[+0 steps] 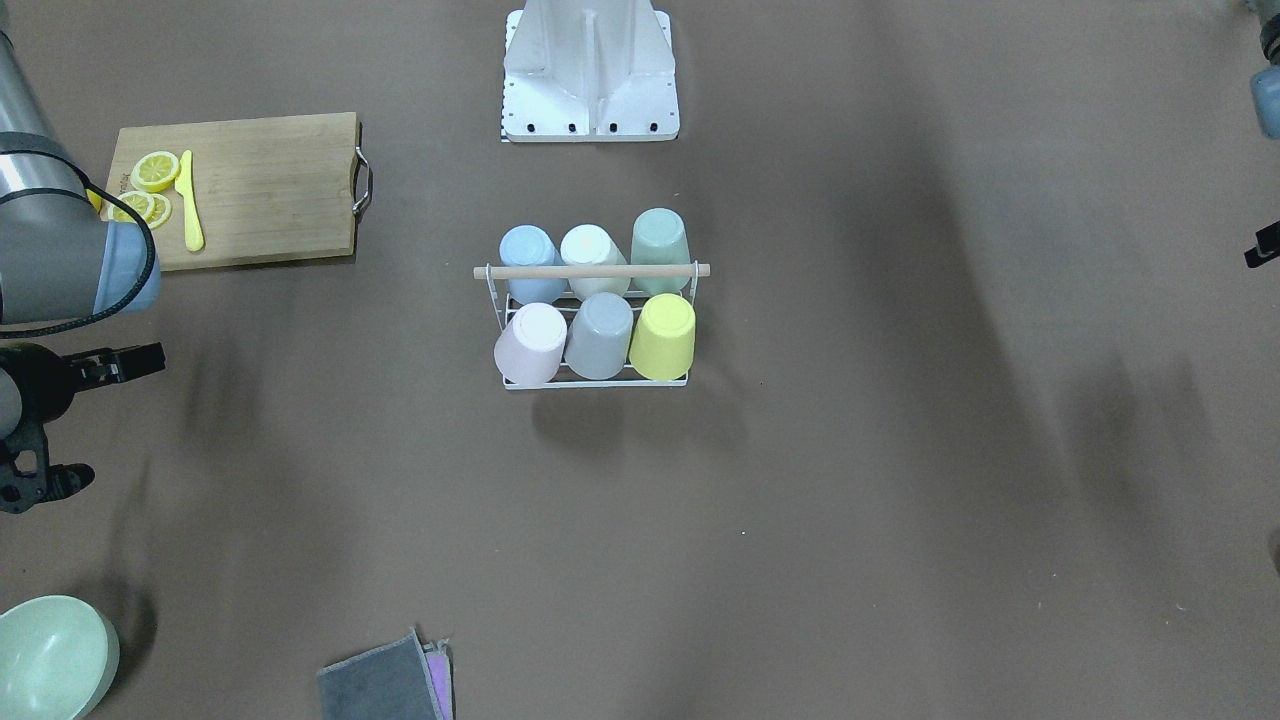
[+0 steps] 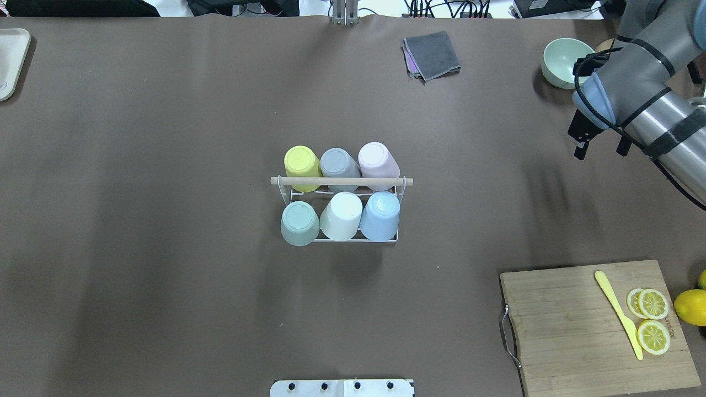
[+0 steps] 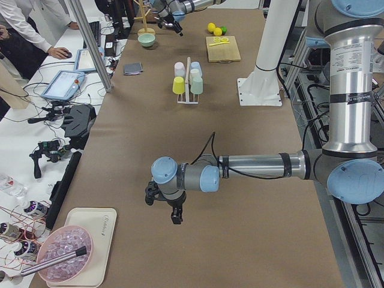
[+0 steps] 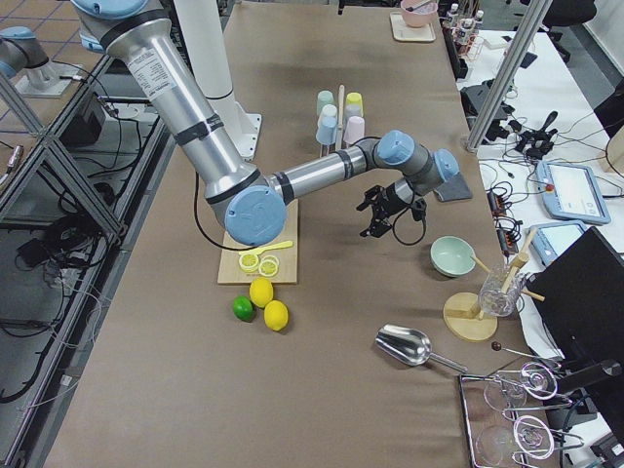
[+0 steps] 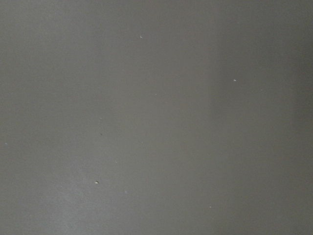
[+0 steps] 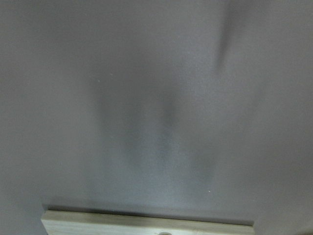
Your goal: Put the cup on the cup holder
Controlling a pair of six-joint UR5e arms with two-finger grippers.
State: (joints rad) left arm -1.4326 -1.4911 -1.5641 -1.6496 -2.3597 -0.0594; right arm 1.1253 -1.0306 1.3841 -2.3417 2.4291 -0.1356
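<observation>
All six cups [image 2: 342, 216] sit upside down on the cup holder [image 2: 342, 181] in the middle of the surface [image 2: 165, 248], so this looks done to me. They're probably light, stiff, smooth plastic, so I'd pinch one across its tapered wall. The right hand [image 1: 125, 415] is spread wide and empty; so is the left hand [image 3: 163, 210].

6 inverted cups [image 1: 598, 335] fill the white cup holder [image 1: 660, 270] mid-table.
</observation>
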